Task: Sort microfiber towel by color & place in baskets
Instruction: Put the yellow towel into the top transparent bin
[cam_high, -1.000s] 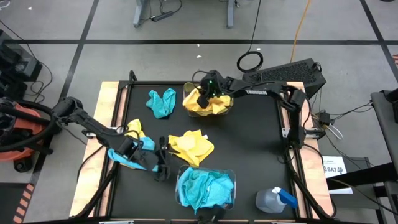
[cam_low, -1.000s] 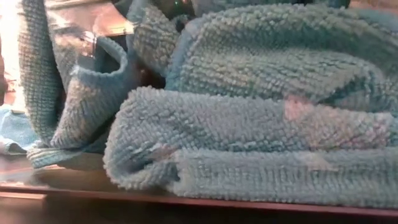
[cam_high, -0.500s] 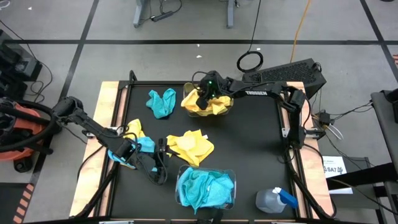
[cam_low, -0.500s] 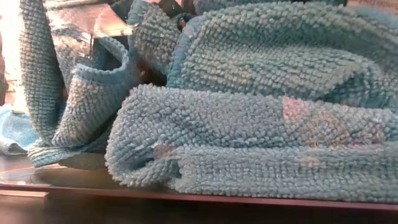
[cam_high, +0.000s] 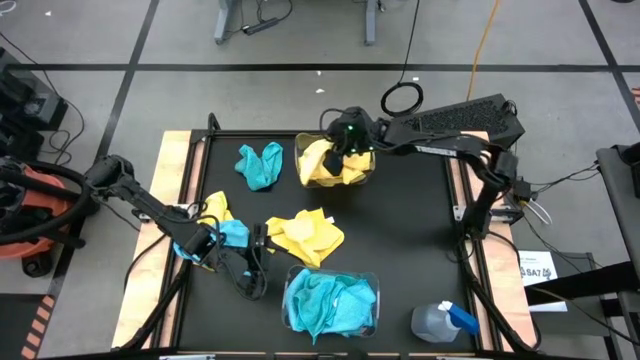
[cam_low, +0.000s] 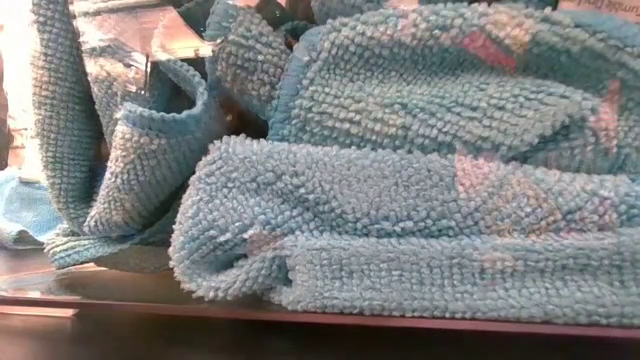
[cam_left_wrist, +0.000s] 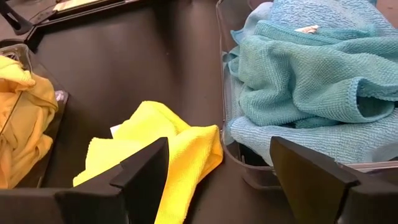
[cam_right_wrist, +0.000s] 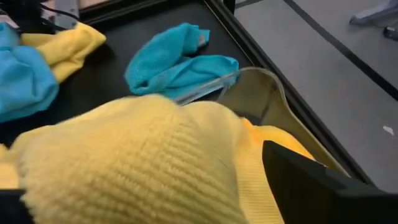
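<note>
The right gripper hangs spread over the far basket, yellow towels heaped just beneath it, none pinched; the left gripper sits low, jaws apart and empty, a loose yellow towel right ahead, the turquoise-filled basket beside.

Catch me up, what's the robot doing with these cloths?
It is sorting cloths by color into two clear tubs. The right gripper is over the far tub, which holds yellow cloths. The left gripper, open and empty, sits low between a loose yellow cloth and the near tub of blue cloths. A blue cloth and a mixed pile remain on the table.
</note>
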